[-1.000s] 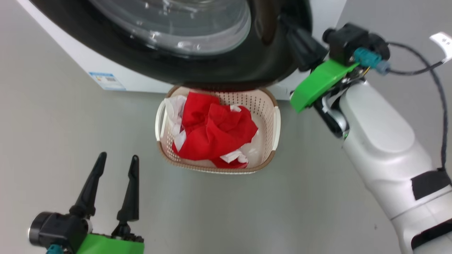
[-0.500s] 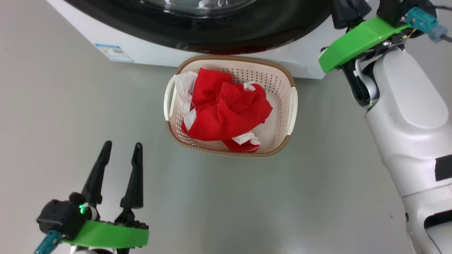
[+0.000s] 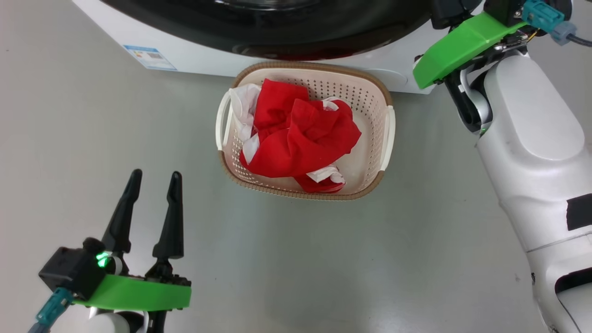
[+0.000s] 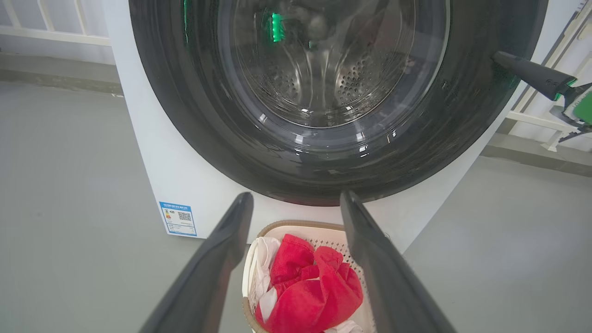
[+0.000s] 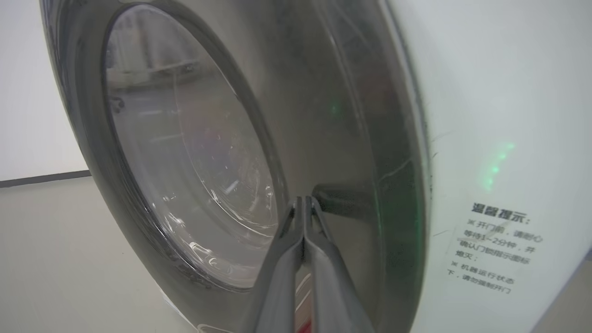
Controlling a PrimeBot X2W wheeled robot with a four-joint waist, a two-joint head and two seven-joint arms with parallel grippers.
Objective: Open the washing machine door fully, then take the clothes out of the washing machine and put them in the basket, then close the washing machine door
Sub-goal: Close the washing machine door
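I count 1 washing machine (image 3: 208, 62) with its 1 washing machine door (image 3: 277, 27) lying against the white front. At 12 o'clock, just before it, 1 basket (image 3: 305, 194) holds 1 bundle of the clothes (image 3: 300, 138), and there are 2 grippers. The left gripper (image 3: 156, 173) hangs at 7 o'clock with its fingers spread wide and holding nothing, while the right gripper (image 5: 304, 203), up at 1 o'clock, has its fingers pressed together, tips at the door's black rim. Everything stands on 1 smooth grey floor (image 3: 416, 231), with a white railing (image 4: 46, 32) behind the machine.
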